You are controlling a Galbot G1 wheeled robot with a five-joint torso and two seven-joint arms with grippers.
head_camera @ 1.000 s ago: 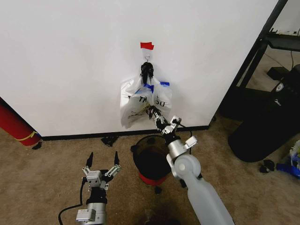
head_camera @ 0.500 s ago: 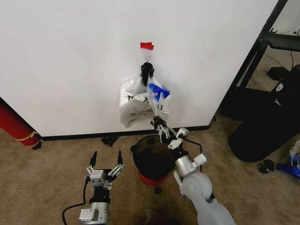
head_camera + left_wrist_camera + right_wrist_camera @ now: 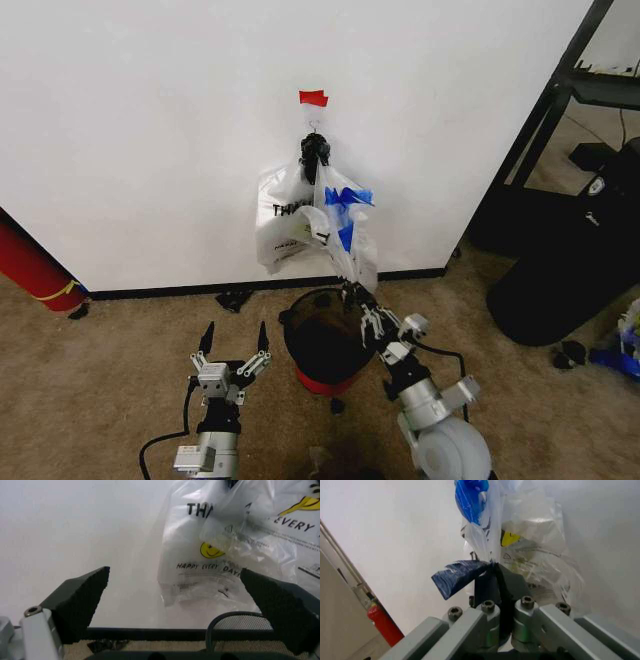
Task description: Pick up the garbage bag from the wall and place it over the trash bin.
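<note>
Right gripper [image 3: 352, 289] farther from the wall, garbage bag [image 3: 343, 222] stretched further

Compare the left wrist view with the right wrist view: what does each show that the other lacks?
Left wrist alone: the open left gripper low in front of the wall, the mesh rim of the trash bin, the black baseboard, and the "HAPPY EVERY DAY" print. Right wrist alone: the right gripper shut on the garbage bag with its blue patch, and a red cylinder by the wall. Both: the white wall, crinkly bag plastic and a yellow smiley print.
</note>
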